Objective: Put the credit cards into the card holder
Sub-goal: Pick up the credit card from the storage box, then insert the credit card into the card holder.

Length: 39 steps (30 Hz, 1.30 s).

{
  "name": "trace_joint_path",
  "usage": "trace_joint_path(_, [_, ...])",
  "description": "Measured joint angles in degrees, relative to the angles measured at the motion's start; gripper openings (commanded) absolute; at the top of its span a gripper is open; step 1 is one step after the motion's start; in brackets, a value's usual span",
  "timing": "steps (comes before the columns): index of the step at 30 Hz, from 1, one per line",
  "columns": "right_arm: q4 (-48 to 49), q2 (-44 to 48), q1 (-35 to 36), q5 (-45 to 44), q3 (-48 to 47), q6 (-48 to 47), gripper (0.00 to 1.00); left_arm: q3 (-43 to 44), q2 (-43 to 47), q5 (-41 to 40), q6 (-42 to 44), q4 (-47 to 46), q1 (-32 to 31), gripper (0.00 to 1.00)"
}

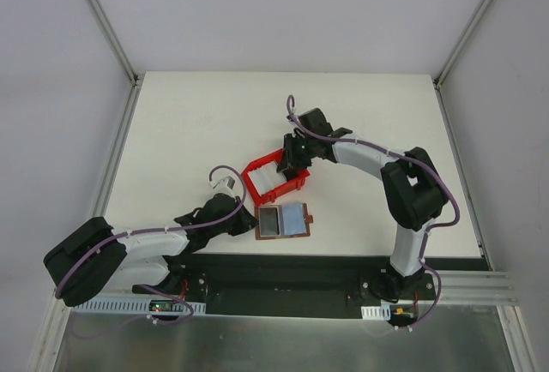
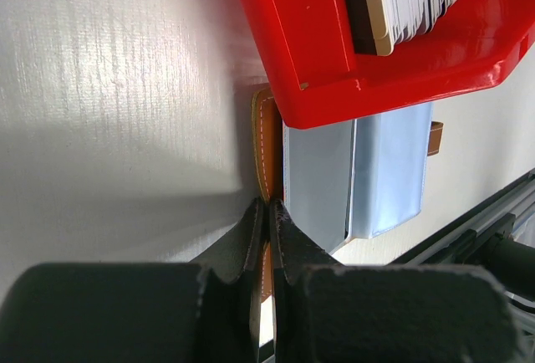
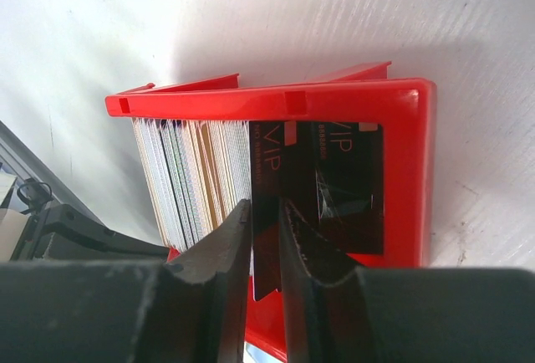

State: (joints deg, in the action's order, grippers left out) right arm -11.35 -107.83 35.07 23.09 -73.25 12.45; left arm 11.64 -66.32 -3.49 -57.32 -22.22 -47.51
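**Two claws, one red tray, one open card holder**

We start with the white table (image 1: 197, 123), the biggest thing here. Two arms reach over it. The right arm (image 1: 403, 192) comes in from 4 o'clock. The left arm (image 1: 137, 243) lies low and comes in from 8 o'clock.

Next is the red tray (image 1: 250, 185), near the middle of the table. Just beside it, at its 6 o'clock side, lies the card holder (image 1: 284, 220). It is open and flat, brown at the edge and pale grey-blue inside.

The credit cards (image 3: 196, 179) stand on edge in the tray, packed in a row. In the right wrist view, a black card (image 3: 334, 179) with the letters VIP leans at the 3 o'clock end of that row.

The left claw (image 2: 267, 212) is at the card holder's 9 o'clock edge. Its two fingers are pressed together on the brown edge and pinch it.

The right claw (image 3: 266, 237) is down in the tray, near its 1 o'clock corner. Its fingers stand close together, with only a narrow gap. The black card's corner is in that gap. We cannot tell if the fingers squeeze the card or just stand beside it.
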Motion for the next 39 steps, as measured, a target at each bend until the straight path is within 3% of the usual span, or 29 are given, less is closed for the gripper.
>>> trace_joint_path(13, [0.0,2.0,-0.9,-0.8,0.0,-0.9,0.04,0.0,-0.1,0.0,0.1,-0.2,0.0,0.00])
trace_joint_path(25, [-1.7,6.5,-1.0,-6.8,0.0,-3.8,0.00,0.0,0.4,0.0,0.2,0.2,0.0,0.00])
trace_joint_path(33, [0.1,18.5,-1.0,-10.4,4.6,-3.4,0.00,-0.4,1.2,0.0,0.6,0.4,0.0,0.00])
trace_joint_path(39, [3.9,33.7,0.1,-13.7,19.9,1.9,0.00,-0.7,1.9,0.3,1.0,0.5,0.0,0.00])
